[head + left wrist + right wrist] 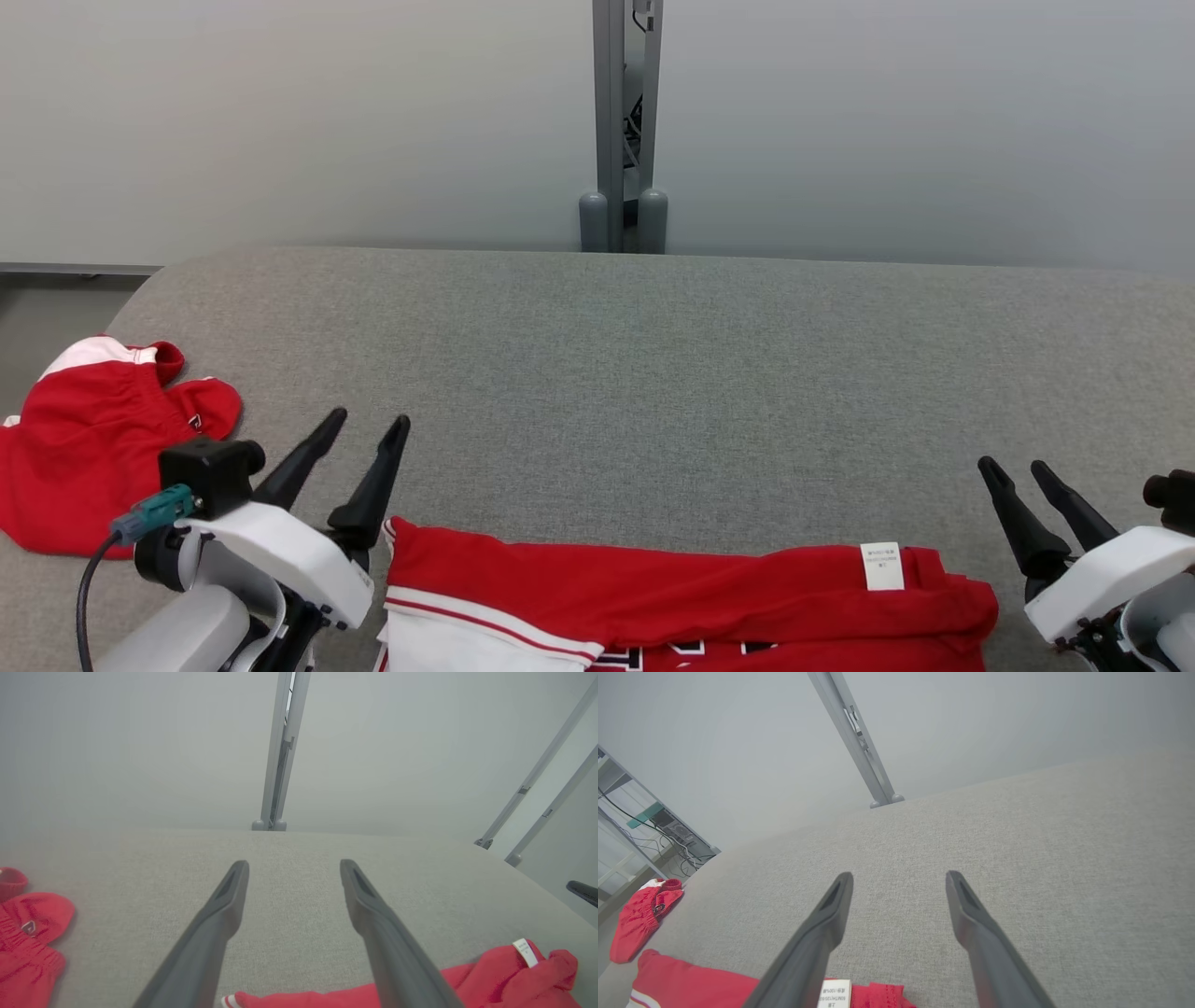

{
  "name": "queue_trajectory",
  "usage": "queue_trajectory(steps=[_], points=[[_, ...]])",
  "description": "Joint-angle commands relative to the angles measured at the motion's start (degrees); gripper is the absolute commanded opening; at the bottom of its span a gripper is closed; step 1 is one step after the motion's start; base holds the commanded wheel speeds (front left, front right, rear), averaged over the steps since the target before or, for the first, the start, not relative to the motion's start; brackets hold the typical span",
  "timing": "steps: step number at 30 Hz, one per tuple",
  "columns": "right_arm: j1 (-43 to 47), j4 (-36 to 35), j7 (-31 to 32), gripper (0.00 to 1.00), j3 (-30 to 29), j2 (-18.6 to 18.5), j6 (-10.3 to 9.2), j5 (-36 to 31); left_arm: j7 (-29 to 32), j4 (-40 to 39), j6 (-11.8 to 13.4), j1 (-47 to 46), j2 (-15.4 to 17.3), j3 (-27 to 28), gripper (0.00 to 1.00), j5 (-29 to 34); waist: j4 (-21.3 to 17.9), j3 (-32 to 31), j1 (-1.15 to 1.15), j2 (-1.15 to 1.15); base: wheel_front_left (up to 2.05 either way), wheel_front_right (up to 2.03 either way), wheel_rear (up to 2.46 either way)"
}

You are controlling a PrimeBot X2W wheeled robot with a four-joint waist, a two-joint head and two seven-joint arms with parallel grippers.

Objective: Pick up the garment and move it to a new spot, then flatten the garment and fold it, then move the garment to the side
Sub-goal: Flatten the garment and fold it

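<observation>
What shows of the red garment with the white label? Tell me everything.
The red garment is soft-looking cloth, with a white panel and striped trim at its left end and a white label near its right. Its dark lettering is cut off below. It lies stretched sideways, rumpled, on the grey surface, between the open left hand and right hand; neither grips it.

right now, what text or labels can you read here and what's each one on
White tag on the red garment: print too small to read.
Black lettering on that garment: cut off at the picture edge, unreadable.
Badge on the other red garment: blurred.
</observation>
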Motion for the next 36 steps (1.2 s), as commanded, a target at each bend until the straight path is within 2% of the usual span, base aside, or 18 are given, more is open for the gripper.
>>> queue_trajectory(steps=[1, 5, 10, 18, 25, 36], points=[[0.8, -0.8, -0.3, 1.00, -1.5, 0.2, 0.01, -1.4, -0.3, 0.1, 0.5, 1.4, -0.8, 1.8, 1.00, 1.7, 0.0, 0.1, 0.00, 0.00, 0.00, 0.00, 0.00], [5.6, -6.4, -0.3, 1.00, -9.9, 4.4, 0.01, -8.7, -0.2, -0.5, 1.0, 8.0, -7.4, 15.4, 1.00, 14.0, -0.2, 0.4, 0.00, 0.00, 0.00, 0.00, 0.00], [10.1, -11.4, -0.3, 1.00, -15.9, 8.7, 0.01, -15.6, -0.3, -1.1, -1.4, 15.8, -15.6, 28.4, 1.00, 27.2, -0.4, 0.5, 0.00, 0.00, 0.00, 0.00, 0.00], [13.6, -12.2, -0.3, 1.00, -18.2, 12.2, 0.01, -19.1, -0.3, -0.2, -7.6, 23.2, -26.1, 41.0, 1.00, 41.8, -0.2, 0.4, 0.00, 0.00, 0.00, 0.00, 0.00], [14.4, -10.7, -0.3, 1.00, -17.9, 12.2, 0.01, -18.6, -0.3, 1.1, -11.7, 24.4, -29.7, 45.7, 1.00, 47.2, -0.1, 0.5, 0.00, 0.00, 0.00, 0.00, 0.00], [15.9, -2.4, -0.3, 1.00, -15.0, 11.1, 0.01, -15.4, -0.3, 2.1, -13.4, 23.9, -30.6, 47.8, 1.00, 49.3, -0.4, 1.3, 0.00, 0.00, 0.00, 0.00, 0.00]])
